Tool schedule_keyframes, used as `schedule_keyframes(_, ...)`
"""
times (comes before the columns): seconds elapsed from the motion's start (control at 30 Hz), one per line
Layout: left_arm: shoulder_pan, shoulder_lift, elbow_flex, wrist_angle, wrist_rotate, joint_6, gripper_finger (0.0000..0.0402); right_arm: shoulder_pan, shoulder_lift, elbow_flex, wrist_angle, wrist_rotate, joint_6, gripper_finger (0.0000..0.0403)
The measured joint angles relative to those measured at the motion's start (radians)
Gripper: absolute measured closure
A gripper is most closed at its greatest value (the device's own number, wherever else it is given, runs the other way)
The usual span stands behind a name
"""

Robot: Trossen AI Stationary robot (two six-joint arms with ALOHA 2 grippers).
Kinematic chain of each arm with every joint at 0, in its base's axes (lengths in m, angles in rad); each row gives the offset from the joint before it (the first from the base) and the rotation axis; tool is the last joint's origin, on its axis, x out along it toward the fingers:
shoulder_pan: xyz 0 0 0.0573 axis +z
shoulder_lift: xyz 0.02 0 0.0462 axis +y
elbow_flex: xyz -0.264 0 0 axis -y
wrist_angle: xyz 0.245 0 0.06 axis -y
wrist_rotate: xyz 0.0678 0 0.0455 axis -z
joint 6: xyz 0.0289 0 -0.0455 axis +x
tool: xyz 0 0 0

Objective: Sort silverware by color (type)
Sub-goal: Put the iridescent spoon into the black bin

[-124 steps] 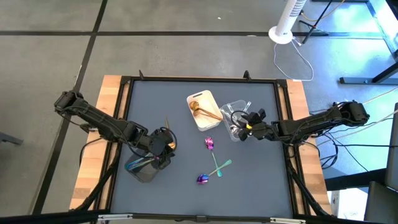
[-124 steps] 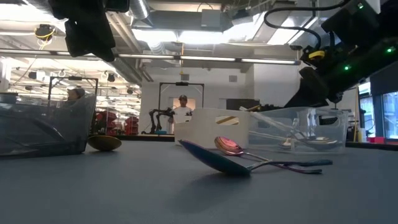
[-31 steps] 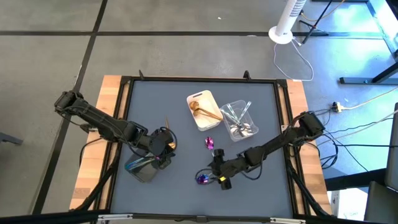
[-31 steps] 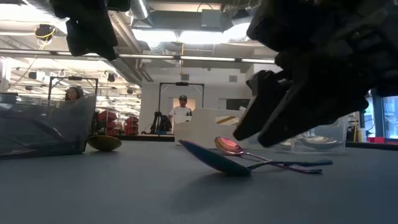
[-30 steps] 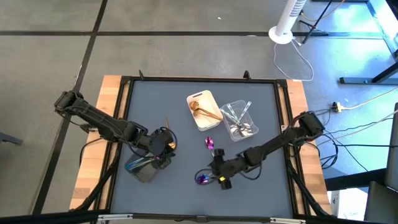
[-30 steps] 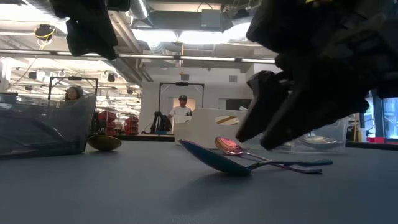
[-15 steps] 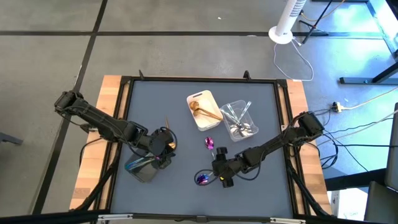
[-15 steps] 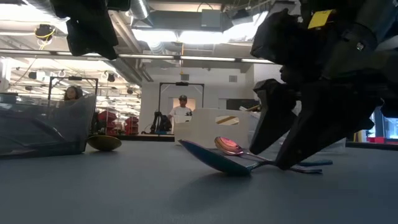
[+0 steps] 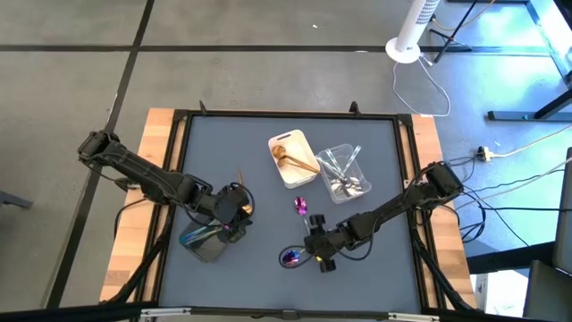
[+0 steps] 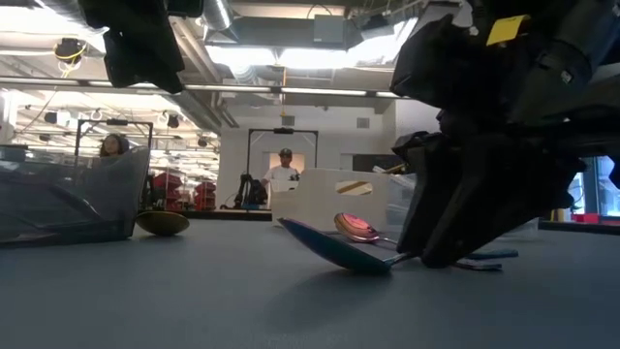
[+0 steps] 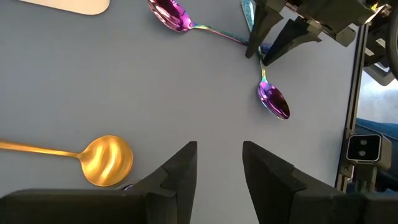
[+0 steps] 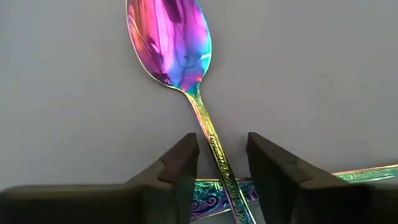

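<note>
Two iridescent purple-teal spoons lie crossed on the grey table. One has its bowl toward the far side (image 9: 301,207) and the other toward the near side (image 9: 291,258). My right gripper (image 9: 314,244) is down at the table and open. In the right wrist view its fingers (image 12: 186,162) stand on either side of the handle (image 12: 211,146) of the spoon whose bowl (image 12: 169,43) lies ahead. The other spoon's handle (image 12: 367,174) crosses beneath. My left gripper (image 11: 219,162) is open and empty, above the dark grey tray (image 9: 204,240). A gold spoon (image 11: 106,158) lies on the table beside it.
A white tray (image 9: 293,157) holding gold pieces and a clear tray (image 9: 342,173) holding silver pieces stand at the table's far middle. The table has a raised black frame (image 9: 286,114). In the low view, people stand in the room beyond (image 10: 283,170).
My right gripper has gone down onto the table at the place where the two iridescent spoons cross, with its fingers now astride one handle. The spoons have stayed where they were.
</note>
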Motion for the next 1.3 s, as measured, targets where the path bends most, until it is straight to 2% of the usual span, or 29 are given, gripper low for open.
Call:
schedule_keyframes(0.33, 0.0, 0.0, 0.0, 0.0, 0.0, 0.0, 0.0279, 0.001, 0.0, 0.002, 0.007, -0.009, -0.001, 0.0367)
schedule_keyframes(0.47, 0.0, 0.0, 0.0, 0.0, 0.0, 0.0, 0.0279, 0.001, 0.0, 0.002, 0.007, -0.008, -0.001, 0.0396)
schedule_keyframes(0.9, 0.0, 0.0, 0.0, 0.0, 0.006, 0.0, 0.0279, 0.0, -0.008, 0.0, 0.021, -0.003, -0.001, 0.0398)
schedule_keyframes(1.07, -0.003, -0.007, -0.001, 0.001, 0.068, 0.024, 0.0279, -0.002, -0.015, -0.002, 0.065, 0.005, -0.001, 0.0401)
schedule_keyframes(1.3, -0.028, -0.052, -0.001, 0.009, 0.069, 0.027, 0.0279, -0.002, -0.02, -0.002, 0.202, 0.037, -0.001, 0.0401)
